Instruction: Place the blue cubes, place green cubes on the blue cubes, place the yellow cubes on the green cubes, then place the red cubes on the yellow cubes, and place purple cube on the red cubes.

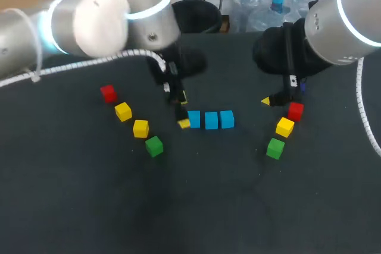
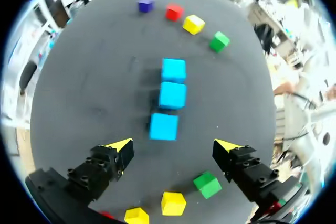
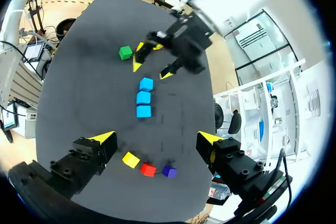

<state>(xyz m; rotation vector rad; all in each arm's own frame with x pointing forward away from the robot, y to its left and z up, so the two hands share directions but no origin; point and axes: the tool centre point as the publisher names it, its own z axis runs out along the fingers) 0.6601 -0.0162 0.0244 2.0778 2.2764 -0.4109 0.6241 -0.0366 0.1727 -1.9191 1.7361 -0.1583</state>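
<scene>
Three blue cubes (image 1: pixel 211 120) lie side by side in a row at mid-table. My left gripper (image 1: pixel 181 110) hangs open just off the row's left end; in the left wrist view the nearest blue cube (image 2: pixel 164 127) sits slightly ahead of its open fingers (image 2: pixel 173 148), untouched. A red cube (image 1: pixel 108 93), two yellow cubes (image 1: pixel 123 111) and a green cube (image 1: pixel 154 146) lie to the left. Red (image 1: pixel 295 110), yellow (image 1: pixel 284 127) and green (image 1: pixel 274 148) cubes lie to the right. My right gripper (image 1: pixel 275 100) is open above them, empty. A purple cube (image 3: pixel 169 171) sits beside the right red one.
The table (image 1: pixel 196 206) is a dark cloth surface. My left arm's white cable (image 1: pixel 89 63) hangs over the back left. The right arm's cable (image 1: pixel 369 123) drops along the right edge.
</scene>
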